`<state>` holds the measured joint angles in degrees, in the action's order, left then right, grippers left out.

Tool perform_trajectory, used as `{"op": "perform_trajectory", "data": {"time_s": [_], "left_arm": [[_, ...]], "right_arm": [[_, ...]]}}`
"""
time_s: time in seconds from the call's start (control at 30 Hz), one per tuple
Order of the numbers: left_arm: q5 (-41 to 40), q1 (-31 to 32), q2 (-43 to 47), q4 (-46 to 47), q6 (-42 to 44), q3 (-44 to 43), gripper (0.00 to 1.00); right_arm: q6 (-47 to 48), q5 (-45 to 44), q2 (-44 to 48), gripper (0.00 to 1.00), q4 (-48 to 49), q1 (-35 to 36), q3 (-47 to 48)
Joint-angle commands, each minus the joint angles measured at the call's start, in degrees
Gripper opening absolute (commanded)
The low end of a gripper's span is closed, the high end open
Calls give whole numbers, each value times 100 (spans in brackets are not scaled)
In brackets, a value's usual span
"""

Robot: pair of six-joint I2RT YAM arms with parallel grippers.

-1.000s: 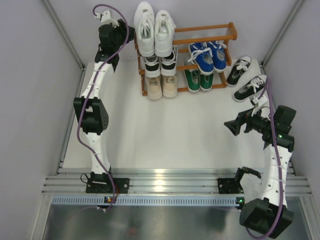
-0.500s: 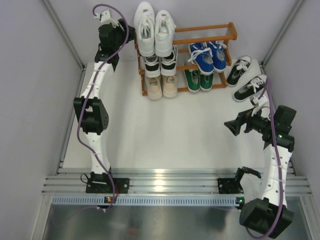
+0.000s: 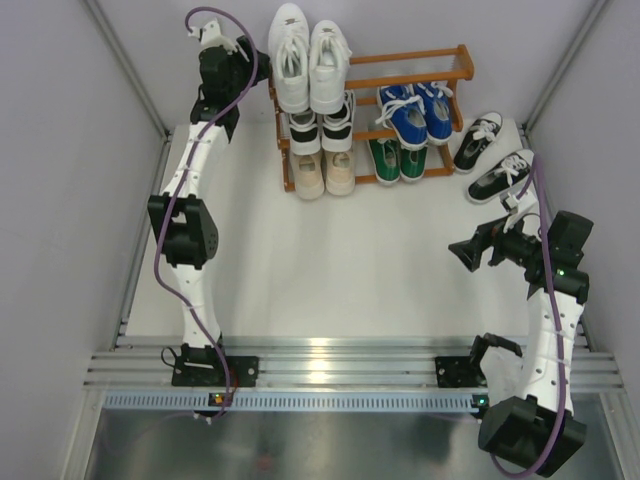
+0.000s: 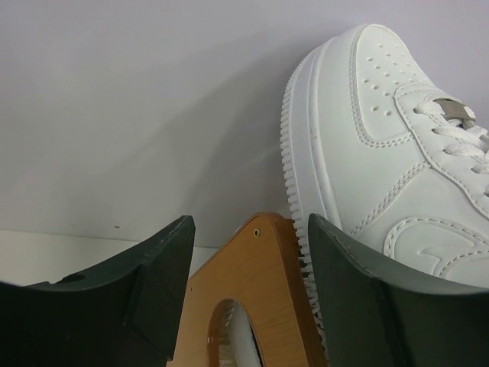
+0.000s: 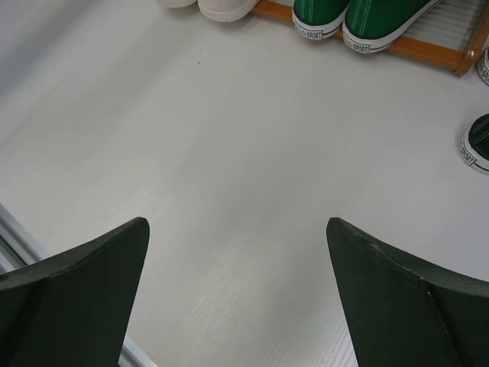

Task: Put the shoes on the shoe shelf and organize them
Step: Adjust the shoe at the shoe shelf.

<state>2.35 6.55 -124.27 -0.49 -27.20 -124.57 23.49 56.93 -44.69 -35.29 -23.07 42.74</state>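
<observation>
The orange-brown shoe shelf (image 3: pixel 452 62) stands at the back of the table. The all-white pair (image 3: pixel 308 62) is on its top tier at the left, a black pair (image 3: pixel 320 127) below it, and the beige pair (image 3: pixel 325 173) at the bottom. The blue pair (image 3: pixel 415 110) and green pair (image 3: pixel 398 158) are on the right. Another black pair (image 3: pixel 492 158) lies on the table right of the shelf. My left gripper (image 3: pixel 252 62) is open, its fingers either side of the shelf's left side panel (image 4: pixel 252 290), next to a white shoe (image 4: pixel 382 153). My right gripper (image 3: pixel 463 255) is open and empty above the table.
Grey walls close in the table on the left, right and back. A metal rail (image 3: pixel 330 362) runs along the near edge by the arm bases. In the right wrist view the green shoes (image 5: pixel 359 15) and the shelf's bottom bar (image 5: pixel 428 52) lie ahead.
</observation>
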Motion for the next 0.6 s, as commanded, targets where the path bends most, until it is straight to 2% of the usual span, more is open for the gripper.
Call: {"op": "perform_trajectory", "data": {"time_s": [0.0, 0.3, 0.57], "left_arm": [[-94, 145, 148, 242, -180, -112, 67], [107, -13, 315, 348, -277, 21, 66], [836, 5, 122, 357, -374, -58, 65]], "right_arm": [[130, 170, 39, 99, 84, -84, 6], [139, 170, 39, 100, 84, -92, -3], [139, 170, 48, 99, 92, -119, -11]]}}
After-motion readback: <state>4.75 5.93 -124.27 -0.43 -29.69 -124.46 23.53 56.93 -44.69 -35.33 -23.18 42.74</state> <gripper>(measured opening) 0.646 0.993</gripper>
